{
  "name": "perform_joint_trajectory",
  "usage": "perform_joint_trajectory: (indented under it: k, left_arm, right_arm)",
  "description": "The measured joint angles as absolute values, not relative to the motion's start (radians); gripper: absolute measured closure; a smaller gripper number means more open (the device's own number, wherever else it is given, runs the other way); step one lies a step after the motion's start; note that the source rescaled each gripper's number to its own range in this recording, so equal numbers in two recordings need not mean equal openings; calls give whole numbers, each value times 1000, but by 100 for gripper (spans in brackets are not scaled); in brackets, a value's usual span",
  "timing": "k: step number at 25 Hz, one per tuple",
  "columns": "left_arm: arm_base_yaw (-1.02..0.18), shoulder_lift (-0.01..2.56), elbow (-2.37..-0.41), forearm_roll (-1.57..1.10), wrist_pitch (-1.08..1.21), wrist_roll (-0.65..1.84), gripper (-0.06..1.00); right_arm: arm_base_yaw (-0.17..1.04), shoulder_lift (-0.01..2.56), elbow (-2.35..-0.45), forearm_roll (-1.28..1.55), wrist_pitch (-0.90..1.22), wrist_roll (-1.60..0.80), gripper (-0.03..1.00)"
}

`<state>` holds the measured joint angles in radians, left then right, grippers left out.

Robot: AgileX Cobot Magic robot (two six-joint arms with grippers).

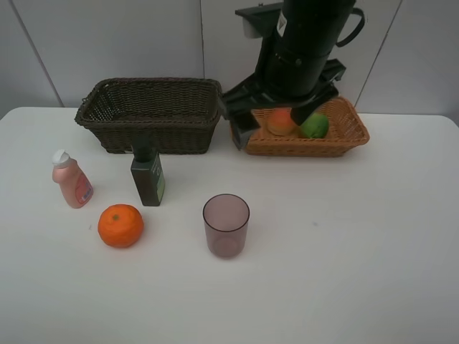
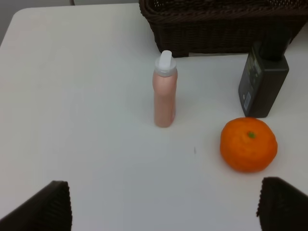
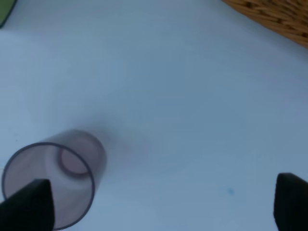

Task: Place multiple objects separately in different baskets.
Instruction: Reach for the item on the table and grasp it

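Wicker, two baskets along the far side of the white table [image 1: 344,251]: dark brown basket [image 1: 179,132] far left of centre, nothing visible in it from this angle; light tan basket [image 1: 315,147] far right, holding a peach-like fruit [image 1: 281,122] and a green lime [image 1: 315,126] side by side.

Out on the table: pink white-capped bottle [image 1: 72,185] upright at left; dark green bottle [image 1: 148,179] upright just in front of the dark basket; orange [image 1: 120,225] nearer, between the two bottles; purplish cup [image 1: 226,226] upright near centre, apart from the rest.

Right arm [image 1: 301,43] hangs over the near left corner of the tan basket; right gripper [image 3: 159,202] has its fingers spread wide and nothing between them; its camera looks down at the cup. Left gripper [image 2: 163,204] likewise spread and empty, well above the left of the table, facing the pink bottle and the orange; the arm itself is out of the overhead view.

Judgement: two fruits sorted, four items to go; a between-picks moment. Next move probably calls for the right arm to come near and left to straddle the cup, or for the left to advance on the orange or the pink bottle; the fingers are already wide enough apart, so a descent and a squeeze; which basket follows depends on the item taken.
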<state>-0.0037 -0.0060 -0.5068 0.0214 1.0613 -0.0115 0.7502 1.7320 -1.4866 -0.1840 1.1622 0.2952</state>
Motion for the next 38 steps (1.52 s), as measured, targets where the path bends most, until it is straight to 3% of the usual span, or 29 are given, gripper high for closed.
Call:
perform_joint_trajectory:
  k: [15,26,38]
  left_arm:
    - [-4,-6,-507,21,1061,-12,-6]
    - [-4,-6,-507,21,1061,-12,-6]
    - [-4,-6,-507,21,1061,-12,-6]
  right_arm:
    - [789,1710,-1459,-161,1196,295,-1]
    - [592,1442,-1160,-160,1116,296,-1]
    - [296,1008,-913,-107,1126,298,-1]
